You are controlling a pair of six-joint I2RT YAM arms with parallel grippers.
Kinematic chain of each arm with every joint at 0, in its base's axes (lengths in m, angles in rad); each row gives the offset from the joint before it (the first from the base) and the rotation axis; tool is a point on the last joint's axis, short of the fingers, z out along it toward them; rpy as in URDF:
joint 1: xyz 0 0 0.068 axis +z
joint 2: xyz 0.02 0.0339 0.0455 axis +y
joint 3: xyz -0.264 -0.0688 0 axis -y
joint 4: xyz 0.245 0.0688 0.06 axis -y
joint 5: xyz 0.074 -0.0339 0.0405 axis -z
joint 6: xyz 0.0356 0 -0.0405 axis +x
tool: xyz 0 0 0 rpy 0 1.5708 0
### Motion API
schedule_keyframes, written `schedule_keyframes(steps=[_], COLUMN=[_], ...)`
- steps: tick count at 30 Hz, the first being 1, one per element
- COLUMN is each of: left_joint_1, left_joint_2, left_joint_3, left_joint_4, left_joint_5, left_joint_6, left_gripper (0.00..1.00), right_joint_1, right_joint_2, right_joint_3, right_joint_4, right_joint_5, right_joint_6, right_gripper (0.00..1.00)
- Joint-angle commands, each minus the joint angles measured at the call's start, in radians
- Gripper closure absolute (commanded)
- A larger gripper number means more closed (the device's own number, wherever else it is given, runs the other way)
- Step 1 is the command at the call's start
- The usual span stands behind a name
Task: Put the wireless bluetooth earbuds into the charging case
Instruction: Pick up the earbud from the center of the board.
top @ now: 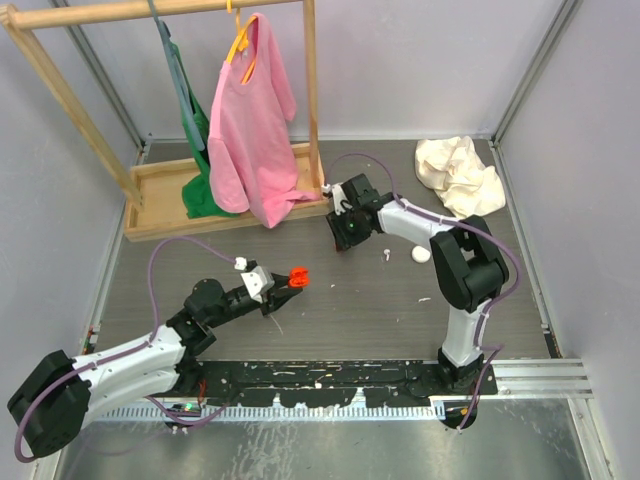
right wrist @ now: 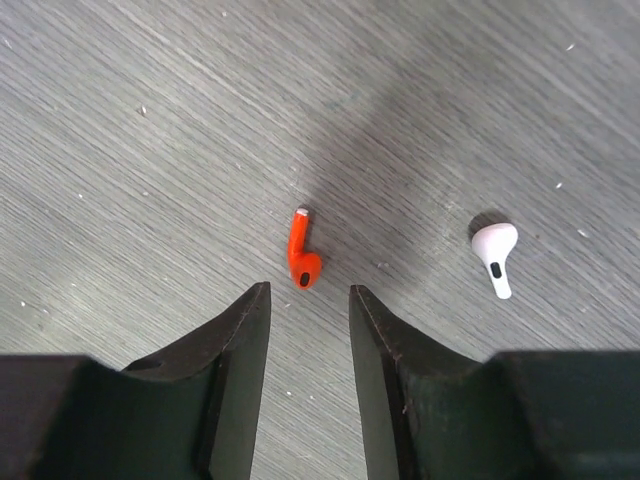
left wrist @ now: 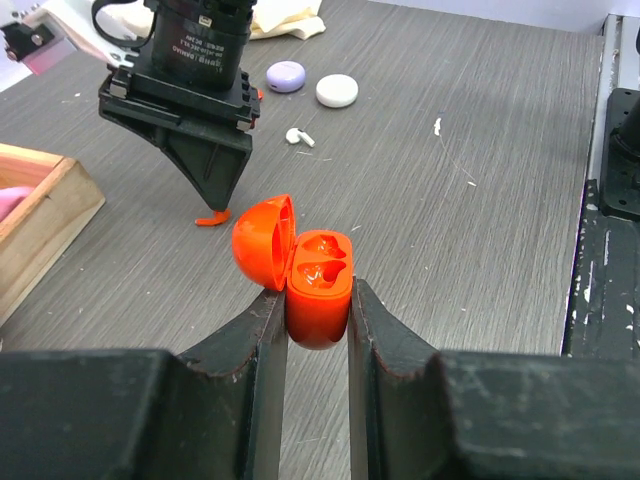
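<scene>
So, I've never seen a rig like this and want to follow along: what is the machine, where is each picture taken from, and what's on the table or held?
It's two robot arms bolted at the near edge of a table, each ending in a two-finger gripper. The wide picture looks down from above and behind them; the other two come from wrist cameras. The left gripper is shut on an open red case. The right gripper hovers, jaws apart and empty, over a red earbud; a white earbud lies nearby. Also on the table: a lilac case, a white case, a cream cloth and a clothes rack.
</scene>
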Motion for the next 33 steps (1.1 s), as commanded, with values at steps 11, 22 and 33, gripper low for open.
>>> schedule_keyframes(steps=[11, 22, 33], left_joint_1=[-0.003, -0.002, -0.004], left_joint_2=[-0.025, -0.020, -0.015], left_joint_3=[0.017, 0.019, 0.020], left_joint_4=[0.052, 0.053, 0.054], left_joint_5=[-0.030, -0.029, -0.025], left_joint_6=[-0.003, -0.003, -0.004], left_gripper=[1.00, 1.00, 1.00], right_joint_1=[0.075, 0.094, 0.138], right_joint_2=[-0.002, 0.059, 0.062], right_joint_3=[0.049, 0.073, 0.091], right_joint_4=[0.109, 0.108, 0.024], right_joint_5=[0.295, 0.310, 0.312], right_joint_6=[0.111, 0.107, 0.070], right_gripper=[0.55, 0.54, 0.53])
